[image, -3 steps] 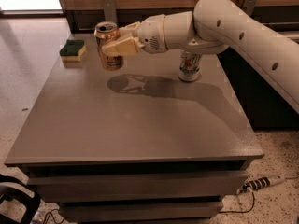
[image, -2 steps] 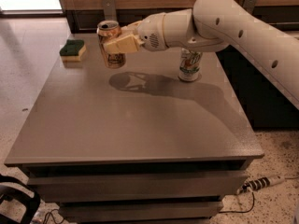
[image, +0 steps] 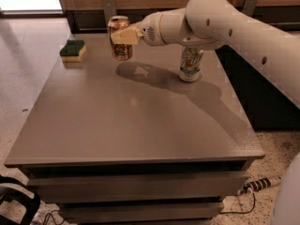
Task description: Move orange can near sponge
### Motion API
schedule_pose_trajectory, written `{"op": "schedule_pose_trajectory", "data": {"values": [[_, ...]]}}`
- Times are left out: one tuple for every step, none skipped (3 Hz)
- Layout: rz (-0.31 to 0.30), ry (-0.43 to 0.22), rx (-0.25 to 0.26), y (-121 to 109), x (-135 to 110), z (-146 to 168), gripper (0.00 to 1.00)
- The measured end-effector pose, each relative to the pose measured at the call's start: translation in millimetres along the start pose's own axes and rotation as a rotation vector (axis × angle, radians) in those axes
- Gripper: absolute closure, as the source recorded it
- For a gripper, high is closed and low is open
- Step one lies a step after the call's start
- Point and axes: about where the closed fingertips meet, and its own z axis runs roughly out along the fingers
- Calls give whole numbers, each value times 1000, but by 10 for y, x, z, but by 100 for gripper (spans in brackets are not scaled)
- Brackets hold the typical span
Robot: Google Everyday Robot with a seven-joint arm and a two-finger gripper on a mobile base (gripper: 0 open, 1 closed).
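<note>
Gripper (image: 120, 35) clamped on the orange can (image: 121, 52) over the far left part of the grey table (image: 131, 125).

The white arm (image: 225, 25) reaches in from the right. Its tan fingers (image: 125, 35) are closed across the upper body of the orange can, which is held upright. The can's shadow (image: 140, 71) falls on the tabletop to the lower right, apart from its base, so the can looks raised off the surface. The sponge (image: 73, 49) lies green side up near the table's far left corner, to the left of the can, near it but not touching. A 2nd can, the white and green can (image: 191, 63), stands upright on the table under the arm, well to the right of the orange one. A power strip (image: 258, 184) lies on the speckled floor at the lower right.
</note>
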Motion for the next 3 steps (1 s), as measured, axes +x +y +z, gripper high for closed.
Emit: {"op": "schedule_pose_trajectory", "data": {"values": [[26, -57, 35, -136, 1, 158, 100], [-3, -94, 47, -174, -42, 365, 100], [-33, -89, 60, -184, -84, 536, 100]]}}
